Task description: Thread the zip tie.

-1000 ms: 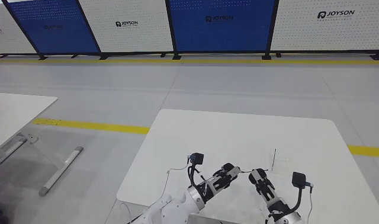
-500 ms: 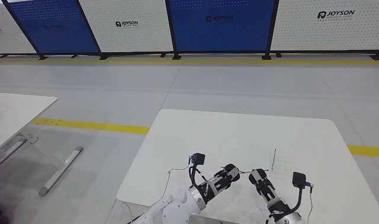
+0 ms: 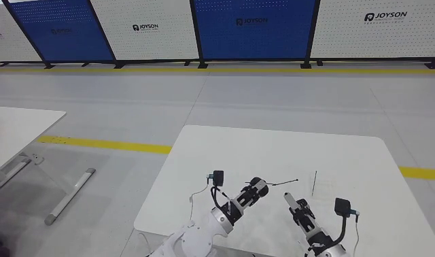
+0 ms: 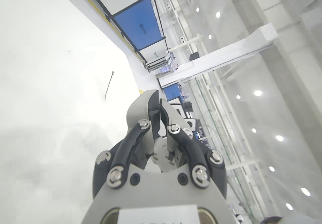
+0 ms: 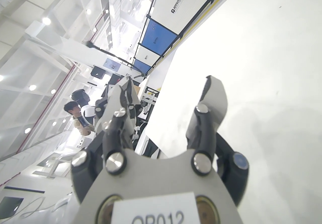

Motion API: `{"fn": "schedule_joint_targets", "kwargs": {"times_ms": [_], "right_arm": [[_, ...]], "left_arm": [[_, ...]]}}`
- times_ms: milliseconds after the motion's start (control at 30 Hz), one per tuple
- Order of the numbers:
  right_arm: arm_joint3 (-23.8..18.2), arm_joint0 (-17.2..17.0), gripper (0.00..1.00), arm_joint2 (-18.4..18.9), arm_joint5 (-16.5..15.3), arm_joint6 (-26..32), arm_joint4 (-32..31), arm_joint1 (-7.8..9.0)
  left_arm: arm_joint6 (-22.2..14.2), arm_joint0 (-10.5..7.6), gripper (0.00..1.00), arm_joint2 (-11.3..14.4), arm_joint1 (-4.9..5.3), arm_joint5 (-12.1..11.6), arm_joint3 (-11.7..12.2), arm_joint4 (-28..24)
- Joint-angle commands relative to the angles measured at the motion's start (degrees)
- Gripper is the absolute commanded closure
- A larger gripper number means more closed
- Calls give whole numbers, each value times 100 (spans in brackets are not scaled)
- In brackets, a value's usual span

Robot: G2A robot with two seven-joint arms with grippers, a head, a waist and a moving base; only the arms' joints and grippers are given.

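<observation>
Black zip tie, white table

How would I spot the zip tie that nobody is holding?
Start at the white table. Just beyond the right gripper lies a thin dark strip, the loose zip tie. Unlike the other zip tie, pinched in the left gripper and sticking out sideways, it lies flat on the table, untouched.

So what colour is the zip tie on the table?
The zip tie is black, clearest in left wrist view.
</observation>
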Motion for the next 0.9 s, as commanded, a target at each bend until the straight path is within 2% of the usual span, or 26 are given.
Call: {"fn": "schedule_joint_targets", "kwargs": {"times_ms": [0, 267, 367, 433, 567, 667, 867], "right_arm": [[-49, -48, 0, 37, 69, 2, -54, 8], [-49, -48, 0, 37, 69, 2, -54, 8], [-40, 8, 0, 17, 126, -182, -811, 24], [-51, 9, 0, -43, 86, -211, -1040, 26], [-19, 139, 0, -16, 146, 257, -1649, 71], [-57, 213, 0, -92, 252, 311, -1884, 70], [-57, 213, 0, -92, 252, 311, -1884, 70]], "left_arm": [[-60, 0, 100, -38, -1, -18, -15, -195], [-60, 0, 100, -38, -1, -18, -15, -195], [51, 10, 100, -11, -25, 96, -46, -419], [82, 18, 100, -43, -38, 132, -77, -681], [40, 93, 100, -118, -43, 147, -216, -1048], [11, 104, 100, -159, -40, 145, -257, -1125], [11, 104, 100, -159, -40, 145, -257, -1125]]}}
